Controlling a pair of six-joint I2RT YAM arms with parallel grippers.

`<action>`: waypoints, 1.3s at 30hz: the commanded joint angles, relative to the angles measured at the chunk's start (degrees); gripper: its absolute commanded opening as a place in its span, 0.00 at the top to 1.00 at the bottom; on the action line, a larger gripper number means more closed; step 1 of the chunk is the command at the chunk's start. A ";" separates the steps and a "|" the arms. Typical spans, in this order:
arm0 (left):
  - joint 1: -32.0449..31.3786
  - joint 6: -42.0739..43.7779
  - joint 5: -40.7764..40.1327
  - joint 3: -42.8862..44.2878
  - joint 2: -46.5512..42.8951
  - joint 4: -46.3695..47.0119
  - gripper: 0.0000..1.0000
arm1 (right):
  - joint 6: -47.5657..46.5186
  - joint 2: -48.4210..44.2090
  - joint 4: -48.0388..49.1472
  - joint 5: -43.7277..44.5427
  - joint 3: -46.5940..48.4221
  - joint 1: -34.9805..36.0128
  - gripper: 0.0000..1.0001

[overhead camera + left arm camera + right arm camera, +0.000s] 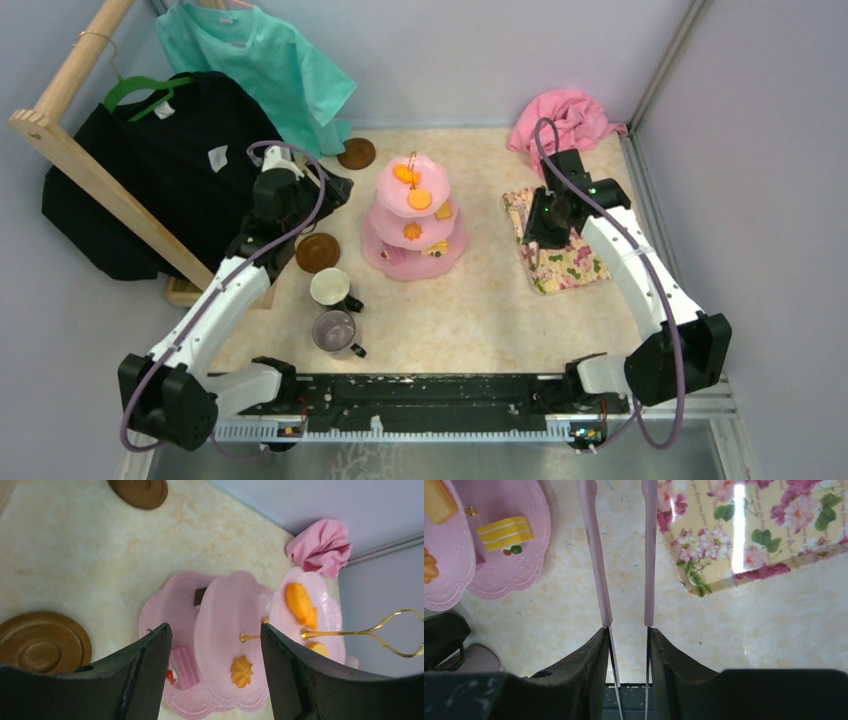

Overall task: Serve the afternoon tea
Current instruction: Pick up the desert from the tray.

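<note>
right gripper (626, 630) clamps pink tongs (594, 555); their long axis runs straight out from the jaws, over bare table between mat (744, 530) and stand (519, 572). the stand's yellow snack (504, 530) lies left of the tips. left gripper (215, 626) hangs released, facing the stand.

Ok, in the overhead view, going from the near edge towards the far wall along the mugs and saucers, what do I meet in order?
Grey-purple mug → white mug → brown saucer → second brown saucer.
</note>
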 commanded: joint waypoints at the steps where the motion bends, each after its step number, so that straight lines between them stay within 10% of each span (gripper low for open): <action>1: 3.01 -4.60 11.21 -3.85 1.84 5.10 0.29 | -0.40 -3.42 0.39 2.99 -1.51 -2.95 0.66; 39: 6.03 -10.41 14.68 -13.34 -3.31 6.92 0.30 | -4.21 13.49 11.04 5.14 -7.79 -13.60 0.63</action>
